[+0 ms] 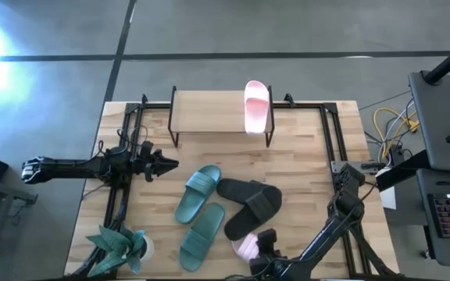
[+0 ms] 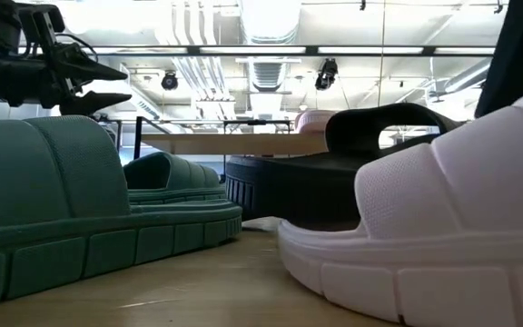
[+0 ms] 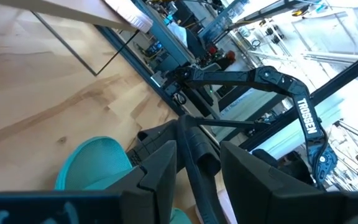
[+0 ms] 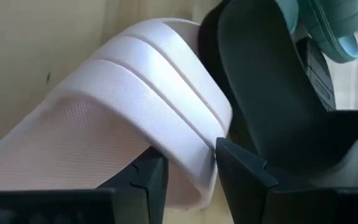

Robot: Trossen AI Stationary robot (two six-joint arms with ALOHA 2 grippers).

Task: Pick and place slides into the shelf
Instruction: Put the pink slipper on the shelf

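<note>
One light pink slide [image 1: 256, 105] lies on the right end of the shelf [image 1: 209, 113] at the table's far side. A second pink slide [image 1: 244, 248] rests sole-down near the front edge, beside two black slides [image 1: 248, 207] and two teal-green slides [image 1: 198, 211]. My right gripper [image 4: 191, 167] is open and slants down over the near pink slide, one finger on each side of its strap's edge. My left gripper [image 1: 169, 164] hovers level and open at the table's left, holding nothing. My right gripper has its fingers [image 4: 244, 171] on either side of the pink slide's strap edge [image 4: 194, 146], coming from above and the near right. I cannot tell whether they touch the strap. The slide sits flat on the table.
A teal potted plant [image 1: 119, 243] stands at the front left corner. Black frame rails [image 1: 338, 144] run along the table's left and right sides. The shelf top left of the pink slide is bare wood. The black slides lie overlapped, close to the near pink slide.
</note>
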